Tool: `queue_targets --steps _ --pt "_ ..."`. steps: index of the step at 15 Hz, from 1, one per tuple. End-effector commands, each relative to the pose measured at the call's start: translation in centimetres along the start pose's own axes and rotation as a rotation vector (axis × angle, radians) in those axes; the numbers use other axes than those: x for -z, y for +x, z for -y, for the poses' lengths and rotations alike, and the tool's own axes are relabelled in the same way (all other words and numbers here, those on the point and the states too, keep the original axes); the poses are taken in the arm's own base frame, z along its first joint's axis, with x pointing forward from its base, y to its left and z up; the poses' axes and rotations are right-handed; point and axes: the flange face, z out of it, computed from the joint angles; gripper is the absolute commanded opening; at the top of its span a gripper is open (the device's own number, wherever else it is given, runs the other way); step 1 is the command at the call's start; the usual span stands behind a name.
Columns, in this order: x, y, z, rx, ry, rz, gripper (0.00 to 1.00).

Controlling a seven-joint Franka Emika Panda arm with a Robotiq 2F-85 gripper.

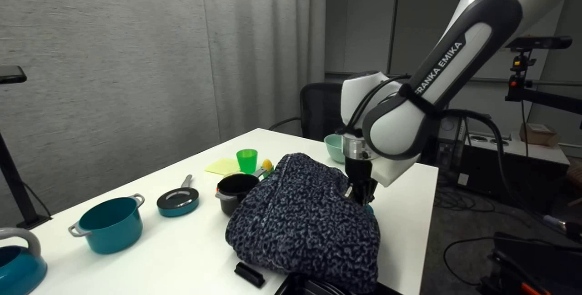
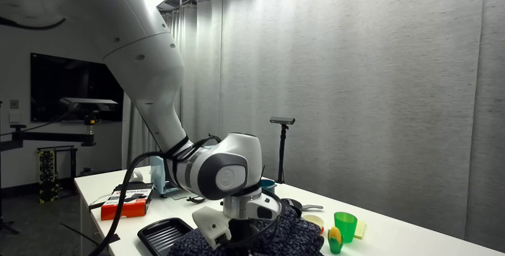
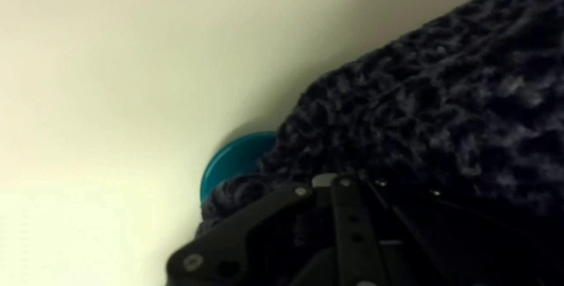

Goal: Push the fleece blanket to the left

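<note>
Blanket (image 1: pixel 304 222) hides pt of a teal thing (image 3: pixel 238 160); hand (image 1: pixel 361 195) at blanket's edge, w/ tips obscured, but clenched.

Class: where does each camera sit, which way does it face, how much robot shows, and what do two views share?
In an exterior view: above the table, looking past the blanket to a chair; arm from upper right.
In an exterior view: near the arm's upper part, facing the curtain; arm from upper left.
Wrist view: carried by the arm, facing down at blanket and table; only the gripper shows.
Both exterior views share arm, blanket, green cup and black tray.
</note>
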Motion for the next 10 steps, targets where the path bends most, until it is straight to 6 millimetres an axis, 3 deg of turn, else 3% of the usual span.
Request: queue_targets --steps 1,3,10 --pt "-4.7 1.6 -0.6 -0.079 -0.037 -0.002 0.00" --pt "-5.9 2.6 0.0 -0.098 -0.023 -0.022 0.00" --pt "-5.5 5.6 5.6 -0.075 0.061 -0.063 0.00"
